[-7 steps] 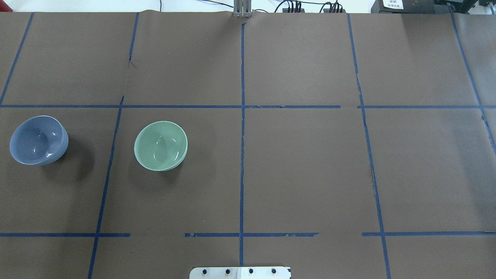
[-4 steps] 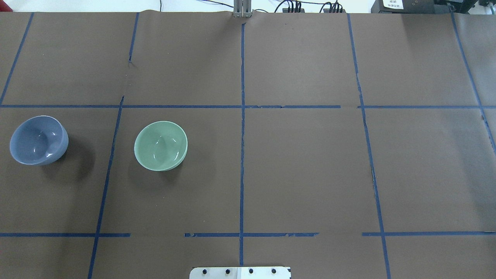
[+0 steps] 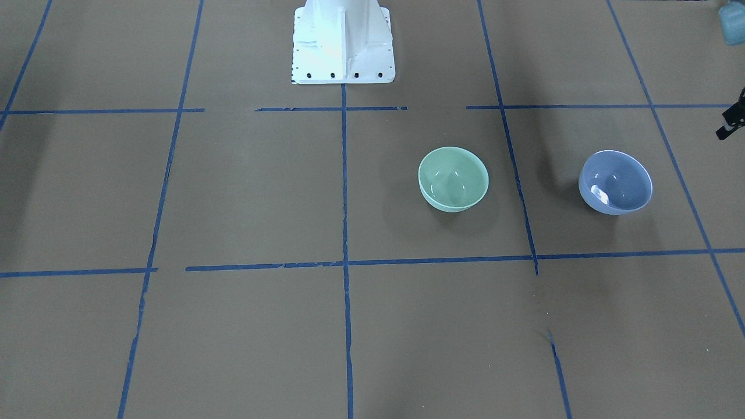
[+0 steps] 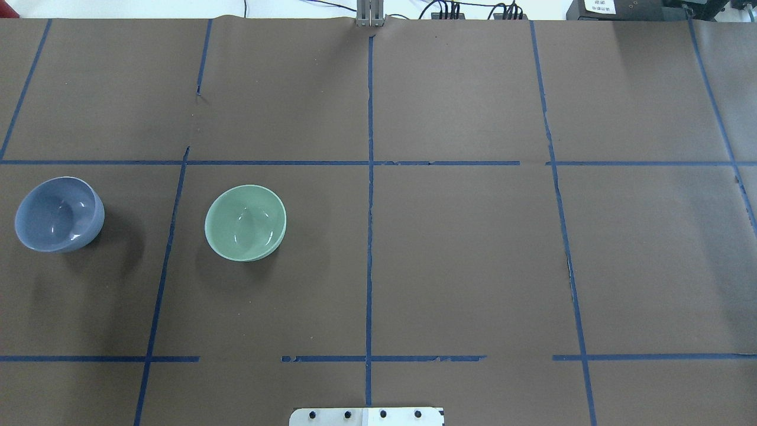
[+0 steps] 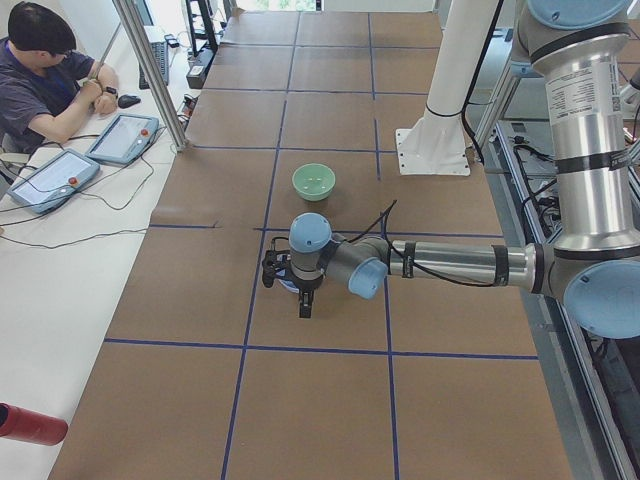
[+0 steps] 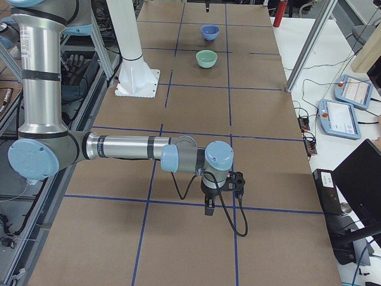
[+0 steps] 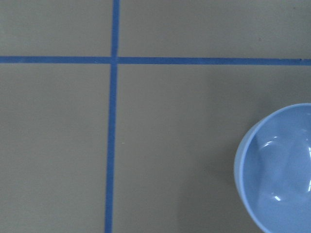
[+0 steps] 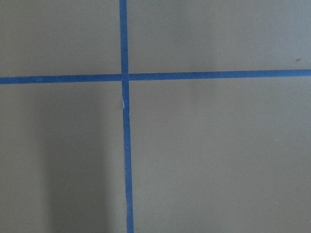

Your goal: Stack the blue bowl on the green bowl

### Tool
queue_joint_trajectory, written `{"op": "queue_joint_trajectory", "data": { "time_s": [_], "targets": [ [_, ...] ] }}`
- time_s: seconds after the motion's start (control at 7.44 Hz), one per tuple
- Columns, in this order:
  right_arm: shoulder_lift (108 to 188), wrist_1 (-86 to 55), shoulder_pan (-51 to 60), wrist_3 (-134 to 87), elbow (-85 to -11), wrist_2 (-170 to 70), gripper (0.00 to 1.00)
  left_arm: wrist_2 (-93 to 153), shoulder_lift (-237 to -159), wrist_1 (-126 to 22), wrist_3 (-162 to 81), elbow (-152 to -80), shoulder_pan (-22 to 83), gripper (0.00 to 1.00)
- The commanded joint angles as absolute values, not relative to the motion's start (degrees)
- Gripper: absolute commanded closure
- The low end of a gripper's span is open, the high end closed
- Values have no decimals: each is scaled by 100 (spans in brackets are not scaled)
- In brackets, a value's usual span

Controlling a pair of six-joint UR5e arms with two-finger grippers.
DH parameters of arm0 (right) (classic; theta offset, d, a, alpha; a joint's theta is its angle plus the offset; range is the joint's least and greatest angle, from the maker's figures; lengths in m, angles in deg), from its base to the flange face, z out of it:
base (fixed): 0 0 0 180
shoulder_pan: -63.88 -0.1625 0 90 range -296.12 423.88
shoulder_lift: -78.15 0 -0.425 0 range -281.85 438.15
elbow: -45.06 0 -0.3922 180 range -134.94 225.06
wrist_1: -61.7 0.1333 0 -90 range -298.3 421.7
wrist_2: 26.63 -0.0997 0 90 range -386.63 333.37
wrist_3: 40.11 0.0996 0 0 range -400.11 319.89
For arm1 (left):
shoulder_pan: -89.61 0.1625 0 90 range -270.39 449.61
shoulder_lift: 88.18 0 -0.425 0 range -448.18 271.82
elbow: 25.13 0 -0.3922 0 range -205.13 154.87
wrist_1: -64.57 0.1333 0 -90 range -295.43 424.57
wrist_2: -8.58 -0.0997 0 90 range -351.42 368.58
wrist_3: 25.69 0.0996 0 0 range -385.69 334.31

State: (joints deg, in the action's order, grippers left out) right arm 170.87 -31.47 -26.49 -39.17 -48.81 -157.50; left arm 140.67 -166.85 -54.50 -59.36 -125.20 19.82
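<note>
"Brown paper crossed by blue tape lines (image 4: pixel 369 236) is covering the table (image 4: pixel 473 266). Where is the blue bowl (image 4: pixel 59 214) sitting for you?"

"I'm seeing it standing upright on the paper, close below my left gripper (image 5: pixel 303 306) but off to one side of it. In the left wrist view it is only peeking in at the lower right corner. The green bowl (image 4: pixel 245 222) is standing one tape line beyond it from that hand, well apart, mouth up and empty."

"Is the left hand spread?"

"I cannot tell. Only the side and front views are showing it, and no fingers are appearing in the wrist view. I'm saying the same for the right gripper (image 6: pixel 208 208), which is hanging over bare paper, far from both bowls."

"How are you expecting the bowl to handle?"

"I'm judging it stiff, glossy and slippery, and probably breakable if dropped. Its rounded body is offering nothing to pinch, so I'm planning on taking the rim on the side nearest the hand, with one finger inside and one outside. Then I'm lowering it gently into the green one."
</note>
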Motion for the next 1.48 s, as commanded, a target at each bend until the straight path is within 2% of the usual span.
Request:
{"op": "queue_joint_trajectory", "data": {
  "time_s": [0.0,0.27,0.54,0.67,0.81,0.94,1.34],
  "targets": [
    [17087,-3147,-2647,-3915,-4881,-15750,0,13716,-16885,-6109,-6732,-12070,2500,0],
    [17087,-3147,-2647,-3923,-4881,-15750,0,13681,-17211,-6182,-7077,-11840,2702,2],
    [17087,-3147,-2656,-3923,-4881,-15750,0,13400,-17212,-6191,-7113,-11778,2817,24],
    [17087,-3147,-2647,-3915,-4881,-15750,0,13400,-17212,-6182,-7157,-11777,2861,39],
    [17087,-3147,-2647,-3915,-4881,-15750,0,13452,-17212,-6139,-7253,-11777,2922,75],
    [17087,-3147,-2647,-3915,-4881,-15750,0,13470,-17212,-6121,-7254,-11829,2932,100],
    [17087,-3147,-2647,-3915,-4881,-15750,0,13592,-17177,-6103,-7245,-12022,2897,100]
  ]
}}
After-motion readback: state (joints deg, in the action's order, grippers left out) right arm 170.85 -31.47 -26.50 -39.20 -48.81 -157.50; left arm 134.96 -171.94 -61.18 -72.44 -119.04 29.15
